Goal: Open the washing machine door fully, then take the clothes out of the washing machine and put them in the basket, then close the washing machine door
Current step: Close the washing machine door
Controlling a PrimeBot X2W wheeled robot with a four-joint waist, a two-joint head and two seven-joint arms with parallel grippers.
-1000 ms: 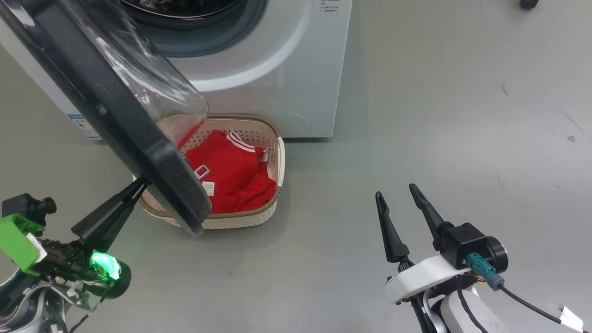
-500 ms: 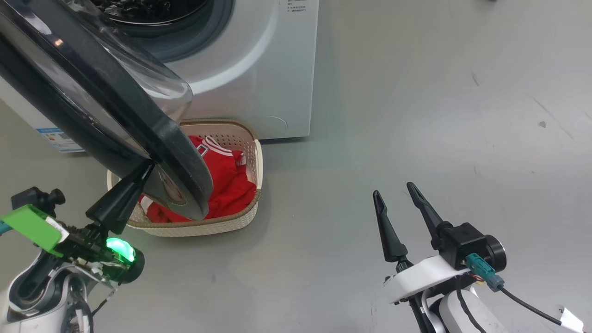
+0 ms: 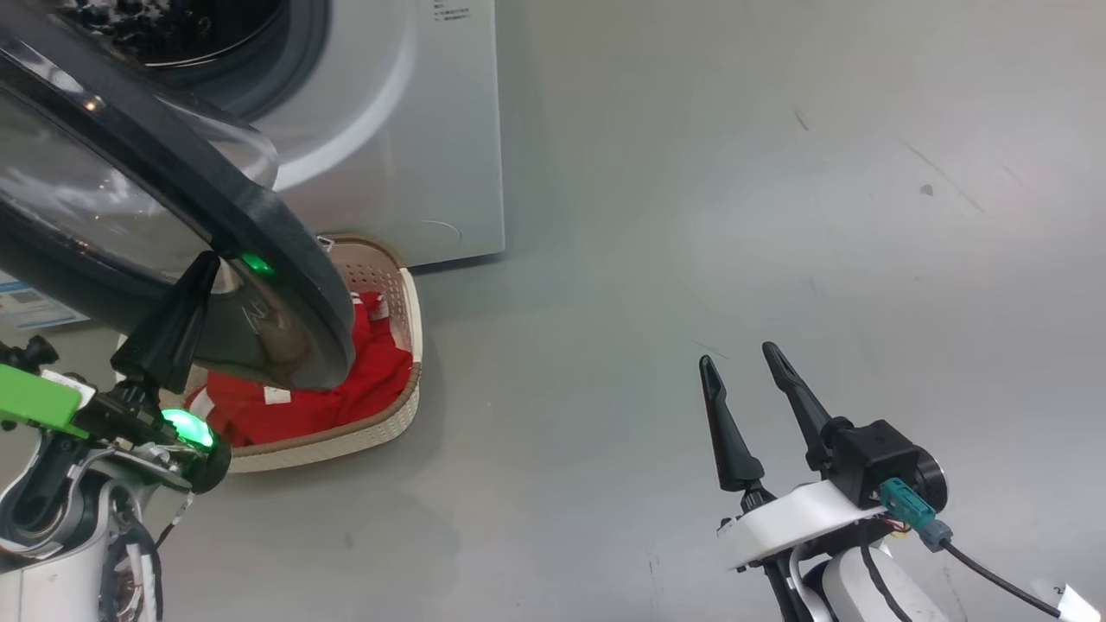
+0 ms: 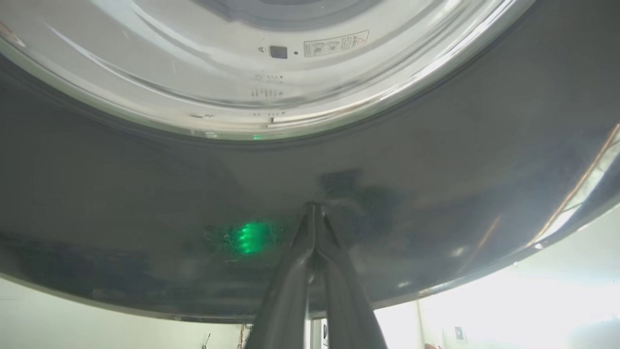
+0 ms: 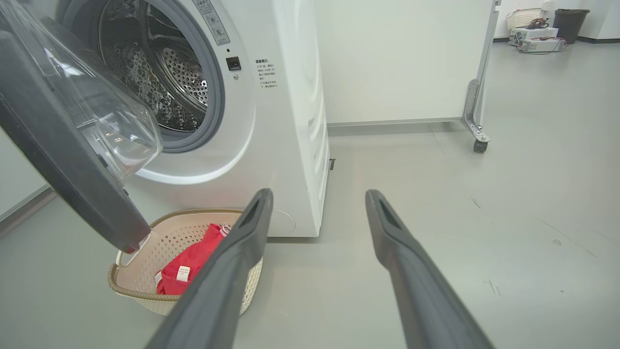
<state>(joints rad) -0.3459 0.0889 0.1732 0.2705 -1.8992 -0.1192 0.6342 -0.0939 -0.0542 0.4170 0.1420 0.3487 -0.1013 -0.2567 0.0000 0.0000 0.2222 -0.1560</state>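
Observation:
The washing machine door (image 3: 259, 233) (image 5: 63, 160) stands half swung out from the white washing machine (image 3: 406, 130) (image 5: 286, 121), over the basket. My left gripper (image 3: 207, 259) (image 4: 314, 206) is shut, its joined tips pressed against the door's glossy black outer rim (image 4: 436, 194). Red clothes (image 3: 371, 371) (image 5: 193, 261) lie in the cream basket (image 3: 380, 423) (image 5: 140, 286) on the floor in front of the machine, partly hidden by the door. The drum (image 5: 160, 77) looks bare steel. My right gripper (image 3: 750, 363) (image 5: 317, 196) hangs open over bare floor, well right of the basket.
Grey floor (image 3: 778, 216) stretches to the right of the machine. A white partition on a castor (image 5: 479, 145) stands behind it. Far back right sit a wicker basket (image 5: 520, 17) and a dark bin (image 5: 569, 22).
The head view has swung, shifting the machine and basket leftward. The door has turned toward the machine and covers more of the basket, with my shut left gripper staying on its rim. Right gripper unchanged.

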